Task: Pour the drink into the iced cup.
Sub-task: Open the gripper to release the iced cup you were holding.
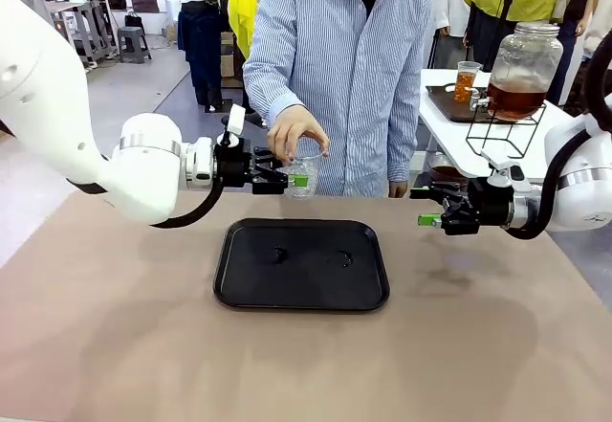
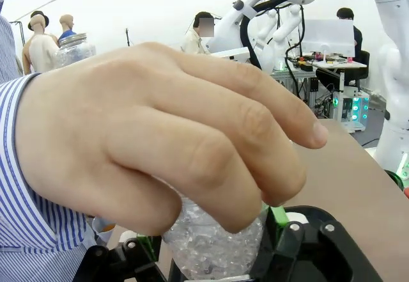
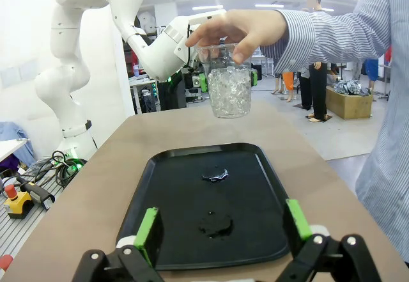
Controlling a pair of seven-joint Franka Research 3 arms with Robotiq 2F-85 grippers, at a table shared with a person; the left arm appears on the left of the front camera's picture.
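Clear iced cup [image 1: 304,171], hung from the person's hand [image 1: 295,131], sits between the open left gripper [image 1: 283,174] pads; the pads are opening to release it; right gripper [image 1: 432,213] open, empty, at 3 o'clock.

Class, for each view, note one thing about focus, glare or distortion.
Front view: evenly lit, sharp; soft arm shadows on the brown table. Left wrist view: the person's hand looms large, slightly soft. Right wrist view: ceiling lights glare, the glossy black tray shines.

Iced cup [image 3: 229,89] upright, held above tray [image 3: 167,167]
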